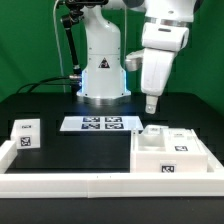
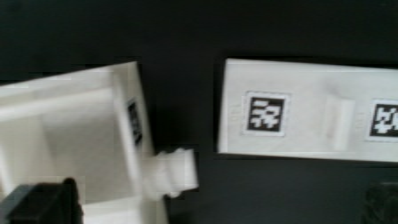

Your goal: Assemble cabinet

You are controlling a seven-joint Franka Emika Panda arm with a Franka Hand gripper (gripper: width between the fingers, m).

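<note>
The cabinet (image 1: pixel 170 150) is a large white box with tagged faces, lying on the black table at the exterior view's right. In the wrist view its white wall and a small notched tab (image 2: pixel 80 125) show below the camera. My gripper (image 1: pixel 151 103) hangs above the cabinet's far left corner, apart from it. In the wrist view the gripper (image 2: pixel 214 205) is open and empty, with one dark finger (image 2: pixel 39 200) over the cabinet and the other at the opposite edge of the picture.
The marker board (image 1: pixel 100 123) lies flat in front of the robot base; it does not show in the wrist view (image 2: pixel 302 110). A small white tagged cube (image 1: pixel 27 133) stands at the exterior view's left. A white rail (image 1: pixel 60 181) runs along the table's front.
</note>
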